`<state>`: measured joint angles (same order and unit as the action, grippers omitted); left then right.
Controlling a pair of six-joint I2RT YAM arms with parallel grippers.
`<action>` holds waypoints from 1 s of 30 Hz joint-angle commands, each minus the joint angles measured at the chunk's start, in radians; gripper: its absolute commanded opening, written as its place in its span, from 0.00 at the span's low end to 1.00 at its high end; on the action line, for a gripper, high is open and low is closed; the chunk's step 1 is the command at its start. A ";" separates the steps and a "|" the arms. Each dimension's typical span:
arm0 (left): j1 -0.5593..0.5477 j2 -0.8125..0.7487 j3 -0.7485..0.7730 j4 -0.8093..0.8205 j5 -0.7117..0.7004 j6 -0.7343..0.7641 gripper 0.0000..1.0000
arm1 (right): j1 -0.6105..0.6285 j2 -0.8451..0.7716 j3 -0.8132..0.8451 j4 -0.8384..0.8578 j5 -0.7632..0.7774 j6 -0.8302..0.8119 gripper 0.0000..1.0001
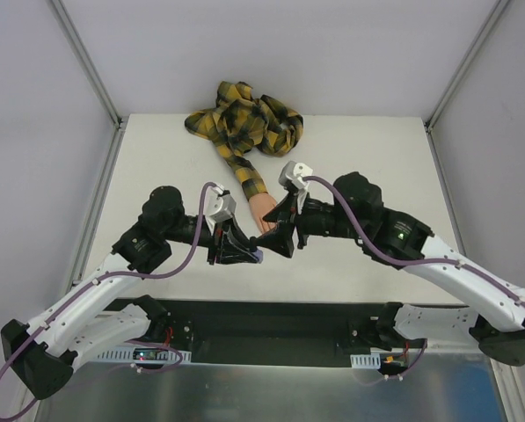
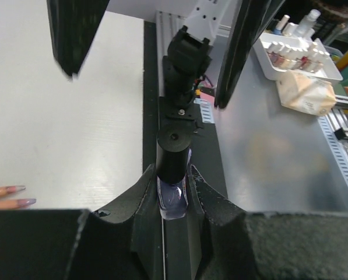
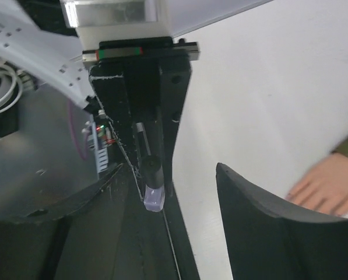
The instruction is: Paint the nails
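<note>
The peach mannequin hand [image 1: 262, 211] lies palm down at mid table, its yellow-black plaid sleeve [image 1: 244, 123] running to the back. Two pinkish-purple nails [image 2: 17, 195] show at the left edge of the left wrist view. The hand also shows in the right wrist view [image 3: 325, 186]. My left gripper [image 1: 247, 253] is shut on a small purple bottle [image 2: 174, 198] with a black cap [image 2: 174, 151], just in front of the fingers. My right gripper [image 1: 286, 239] is open, its jaws wide either side of the bottle's cap [image 3: 151, 170], not touching it.
A black strip [image 1: 271, 321] and a metal shelf [image 1: 271, 387] run along the near table edge by the arm bases. Off the table, a white tray of small bottles [image 2: 296, 58] and a beige bag [image 2: 308, 92] sit on the metal surface.
</note>
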<state>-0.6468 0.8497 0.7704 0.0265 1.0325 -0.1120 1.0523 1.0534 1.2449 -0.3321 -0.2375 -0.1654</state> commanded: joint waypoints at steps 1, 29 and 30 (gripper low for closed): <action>-0.001 -0.012 0.030 0.099 0.152 -0.035 0.00 | -0.026 0.065 0.007 0.105 -0.353 -0.010 0.62; 0.027 -0.107 0.004 0.027 -0.410 0.018 0.00 | 0.509 0.281 0.142 -0.042 1.266 0.129 0.00; 0.027 -0.106 0.007 0.027 -0.398 0.017 0.00 | 0.496 0.266 0.139 -0.039 1.194 0.095 0.07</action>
<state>-0.6334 0.7433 0.7586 -0.0193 0.7219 -0.0971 1.5612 1.3823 1.4002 -0.3199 0.9531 -0.0456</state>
